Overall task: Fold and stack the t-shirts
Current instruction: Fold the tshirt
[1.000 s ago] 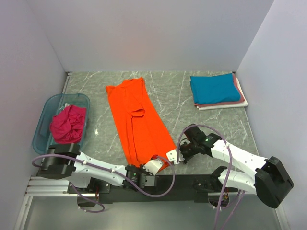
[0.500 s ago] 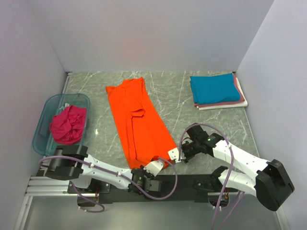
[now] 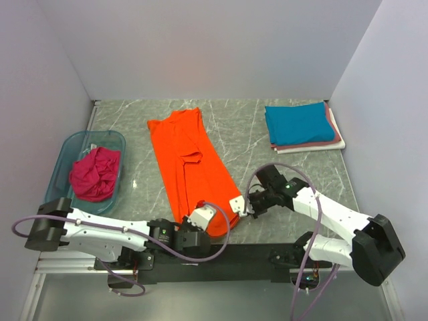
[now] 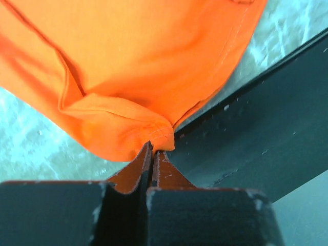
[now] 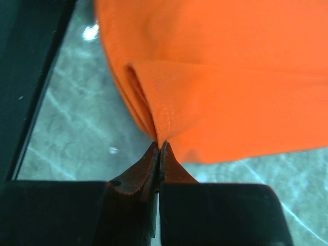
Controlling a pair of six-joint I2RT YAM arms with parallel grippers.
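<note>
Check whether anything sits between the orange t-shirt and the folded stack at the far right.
Nothing visible does. Bare table lies between the orange t-shirt and the folded stack. The left gripper and right gripper are each shut on its near hem, so nothing separates them from it either.

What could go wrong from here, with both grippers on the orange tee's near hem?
1. The left gripper and right gripper pinch only the very edge of the hem of the orange t-shirt, so it may slip out on lifting.
2. A bunched fold sits mid-shirt, and folding over it would likely trap a wrinkle.
</note>
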